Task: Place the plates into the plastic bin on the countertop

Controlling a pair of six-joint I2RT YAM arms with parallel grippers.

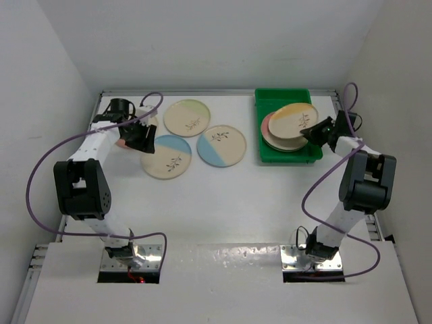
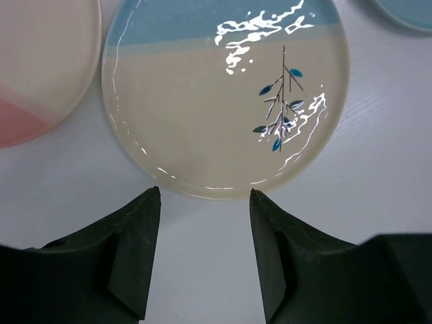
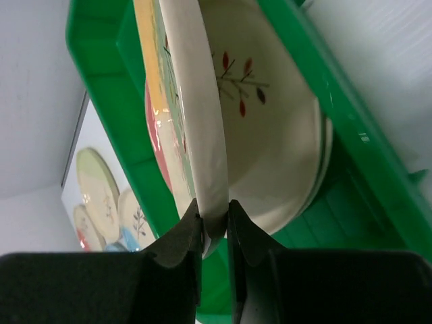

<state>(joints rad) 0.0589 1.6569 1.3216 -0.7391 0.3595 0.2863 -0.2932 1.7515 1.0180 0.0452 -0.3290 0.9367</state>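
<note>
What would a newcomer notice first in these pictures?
The green plastic bin at the far right, where the right arm's fingers pinch the rim of a tilted yellow-and-cream plate over a stack. At the left, the left arm's fingers stand open beside a blue-and-cream plate on the white countertop.

Overhead view of whole countertop (image 1: pixel 223 196); close wrist views within it (left onto a plate (image 2: pixel 223 101), right into the bin (image 3: pixel 101 88))
</note>
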